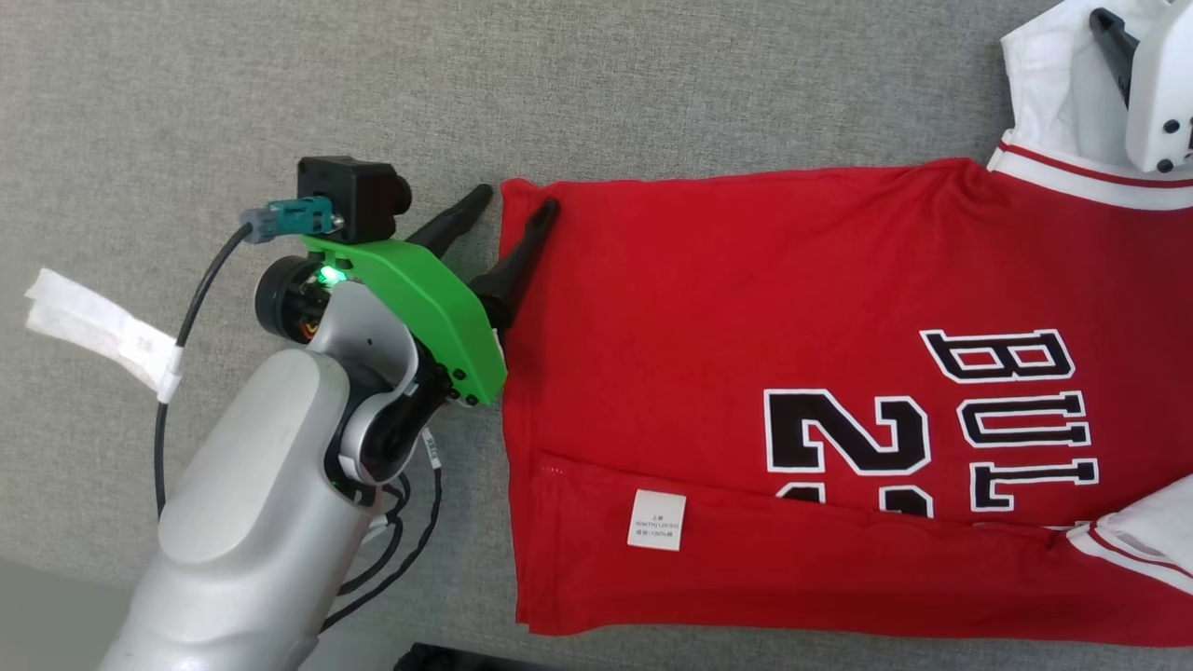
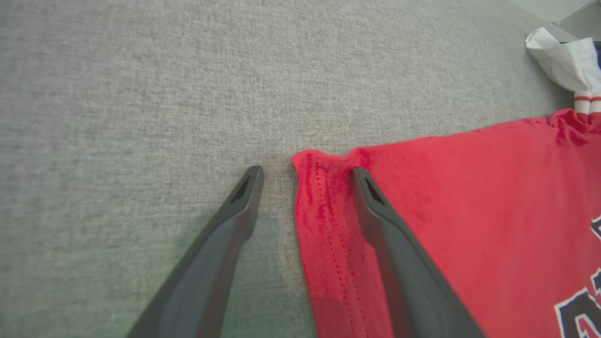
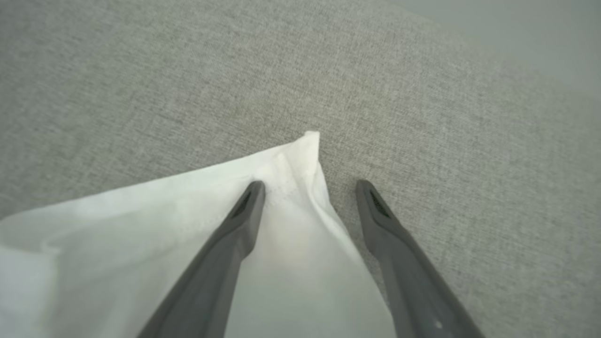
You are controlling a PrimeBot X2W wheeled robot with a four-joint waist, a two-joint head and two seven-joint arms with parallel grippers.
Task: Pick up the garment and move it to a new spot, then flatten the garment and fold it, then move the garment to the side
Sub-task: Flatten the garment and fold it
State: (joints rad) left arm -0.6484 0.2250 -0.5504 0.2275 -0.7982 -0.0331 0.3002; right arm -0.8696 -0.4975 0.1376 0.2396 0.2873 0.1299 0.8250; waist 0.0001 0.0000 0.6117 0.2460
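The red jersey (image 1: 746, 308) lies spread on the grey fabric surface (image 1: 652, 84), from the middle off to the right, its near edge folded over so that a white label (image 1: 657, 519) shows. The left gripper (image 1: 517, 198) is released at the jersey's far left corner, one finger on the red cloth and the other on bare surface beside the hem. The right gripper (image 3: 310, 184), also spread, straddles the white sleeve (image 3: 141, 225) corner at the far right.
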